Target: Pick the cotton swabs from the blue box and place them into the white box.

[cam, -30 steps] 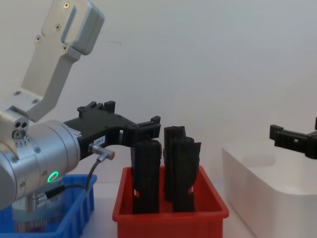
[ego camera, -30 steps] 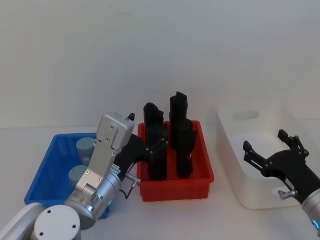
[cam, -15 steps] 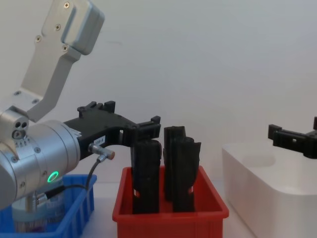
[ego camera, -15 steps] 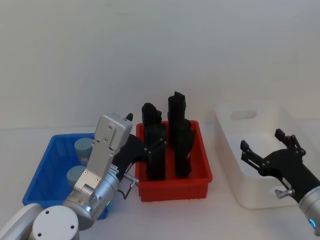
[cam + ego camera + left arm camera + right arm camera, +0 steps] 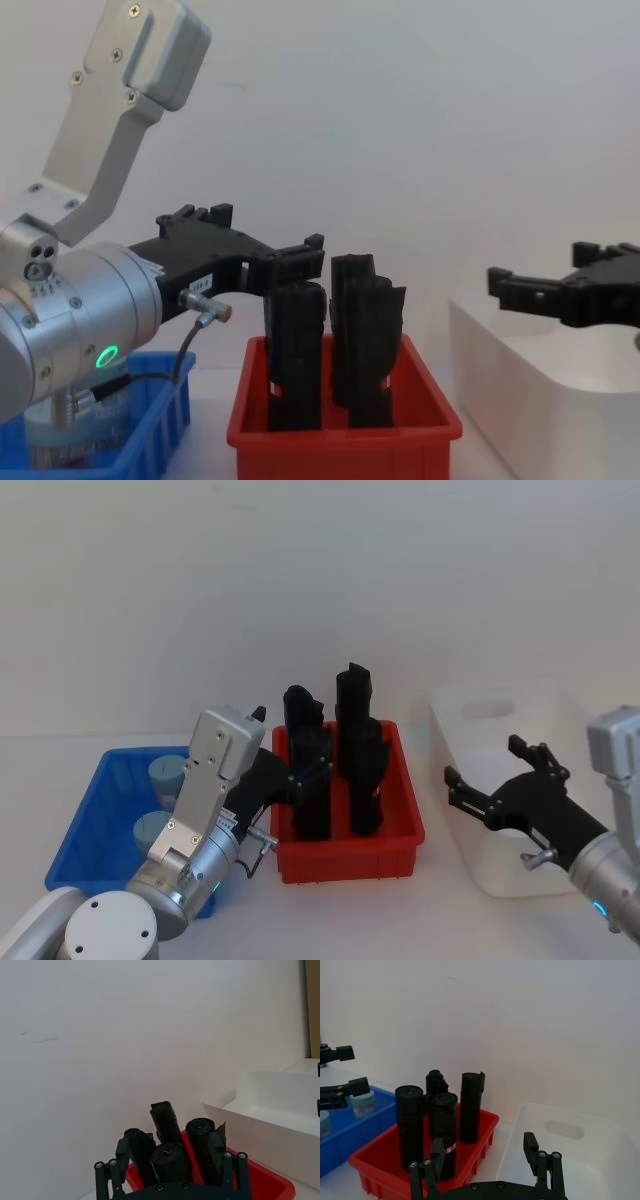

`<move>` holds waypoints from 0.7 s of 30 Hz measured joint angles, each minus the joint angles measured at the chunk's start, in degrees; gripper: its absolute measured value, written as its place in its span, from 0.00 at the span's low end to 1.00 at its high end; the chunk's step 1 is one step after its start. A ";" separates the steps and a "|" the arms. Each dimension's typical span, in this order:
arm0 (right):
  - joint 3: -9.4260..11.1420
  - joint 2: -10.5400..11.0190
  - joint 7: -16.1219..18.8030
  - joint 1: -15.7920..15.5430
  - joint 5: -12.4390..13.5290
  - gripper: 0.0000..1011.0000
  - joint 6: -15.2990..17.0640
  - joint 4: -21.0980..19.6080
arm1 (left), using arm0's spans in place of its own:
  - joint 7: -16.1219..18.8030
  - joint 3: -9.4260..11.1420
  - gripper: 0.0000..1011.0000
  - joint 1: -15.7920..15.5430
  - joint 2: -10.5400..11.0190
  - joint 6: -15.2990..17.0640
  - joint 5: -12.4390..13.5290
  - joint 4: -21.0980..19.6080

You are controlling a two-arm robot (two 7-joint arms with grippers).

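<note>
cotton swabs [image 5: 167, 772]: two jars upright, lids up, along right side of blue box [image 5: 95, 800], worktop left | left gripper [image 5: 297, 255]: fingers spread, empty, high over left rim of red bin [image 5: 350, 858]; jars below and to its left, so it's the nearer arm | right gripper [image 5: 482, 760]: open, empty, above left edge of white box [image 5: 490, 865] | black blocks [image 5: 355, 750] stand tall between the boxes; judge a high carry needed

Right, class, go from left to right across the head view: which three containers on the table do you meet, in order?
blue box → red bin → white box
</note>
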 joint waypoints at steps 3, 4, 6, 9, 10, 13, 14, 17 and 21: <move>-0.27 -0.33 2.34 1.51 -1.40 0.99 2.02 0.53 | 0.00 0.00 0.99 0.00 0.00 0.00 0.00 0.00; -0.34 -0.43 3.03 1.90 -1.84 0.99 2.63 0.68 | 0.00 0.00 0.99 0.00 0.00 0.00 0.00 0.00; -0.57 -0.76 4.42 2.97 -2.84 0.99 4.02 1.20 | 0.00 0.00 0.99 0.00 0.00 0.00 0.00 0.00; -0.93 -1.30 5.85 4.43 -4.10 0.99 5.62 2.11 | 0.00 0.00 0.99 0.00 0.00 0.00 0.00 0.00; -1.02 -1.43 6.11 4.74 -4.40 0.99 5.97 2.34 | 0.00 0.00 0.99 0.00 0.00 0.00 0.00 0.00; -1.46 -2.11 6.89 5.99 -5.72 0.99 7.32 3.52 | 0.00 0.00 0.99 0.00 0.00 0.00 0.00 0.00; -1.65 -2.45 7.10 6.52 -6.27 0.99 7.87 4.12 | 0.00 0.00 0.99 0.00 0.00 0.00 0.00 0.00; -2.06 -3.20 7.31 7.68 -7.38 0.99 8.93 5.47 | 0.00 0.00 0.99 0.00 0.00 0.00 0.00 0.00; -2.53 -4.23 7.32 9.05 -8.32 0.99 10.05 7.22 | 0.00 0.00 0.99 0.00 0.00 0.00 0.00 0.00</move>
